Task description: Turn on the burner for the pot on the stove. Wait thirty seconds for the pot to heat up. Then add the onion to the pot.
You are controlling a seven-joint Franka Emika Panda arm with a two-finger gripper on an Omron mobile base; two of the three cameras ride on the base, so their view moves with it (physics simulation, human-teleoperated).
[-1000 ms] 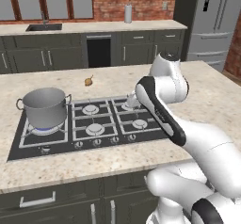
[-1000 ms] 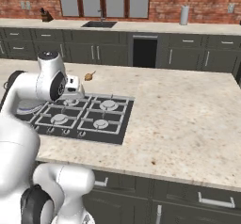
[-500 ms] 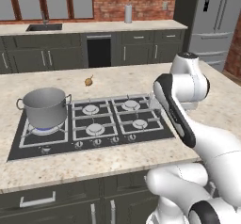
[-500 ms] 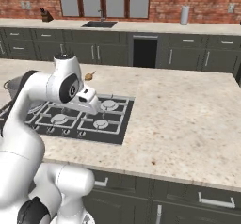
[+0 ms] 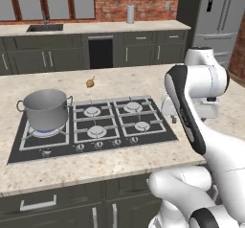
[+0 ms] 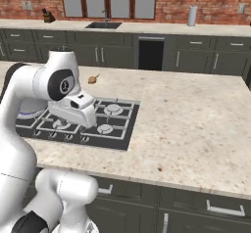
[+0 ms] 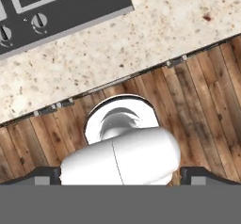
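The grey steel pot [image 5: 45, 108] stands on the left burner [image 5: 46, 131] of the black stove [image 5: 148, 135], and a blue flame shows under it. The small golden onion [image 5: 90, 83] lies on the counter behind the stove, also in the right base view as the onion [image 6: 92, 79]. My gripper [image 5: 171, 119] hangs open and empty over the stove's right edge, far from both pot and onion. In the hand view its dark fingertips [image 7: 47, 174] stand wide apart, looking down at the stove's front corner with its knobs [image 7: 38, 20].
The island counter [image 6: 196, 124] stretches wide to the right of the stove [image 6: 122, 131]. Its front edge drops to a wooden floor [image 7: 197, 91]. A sink [image 5: 44, 28], a white canister [image 5: 130, 14] and a fridge [image 5: 220, 16] stand along the back wall.
My arm has swung to the right, carrying the hand from above the right-hand burners to the stove's right edge. The gripper has stayed open; pot and onion have not moved.
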